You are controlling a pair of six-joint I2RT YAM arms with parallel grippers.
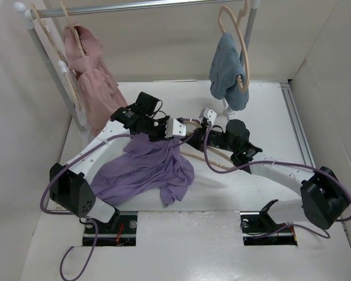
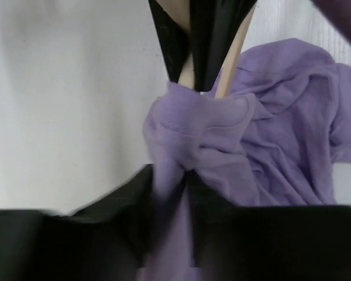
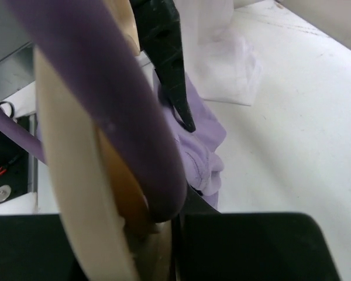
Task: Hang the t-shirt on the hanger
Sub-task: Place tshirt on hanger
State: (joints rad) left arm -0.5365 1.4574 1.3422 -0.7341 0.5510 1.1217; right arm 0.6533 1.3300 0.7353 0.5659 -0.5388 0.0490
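Since both of my wrists crowd together in front of the clothes rail, their purple cables loop across the spot where I am working, and one runs right over the wood in my right wrist view. On the rail's left end hangs a dusty-pink garment, on its right end a light-blue garment, each on its own hanger. That makes three garments and three hangers, counting mine, and two arms.

The t-shirt lies crumpled on the table in front of the rail, toward its pink end, one bunched edge lifted. My left gripper is still closing on that bunched fabric. My right gripper is clamped around the thin arms of the hanger, whose bare wood slants away from the rail.

Both arms reach toward the rail, elbows bowed outward, fingertips nearly meeting before its middle.
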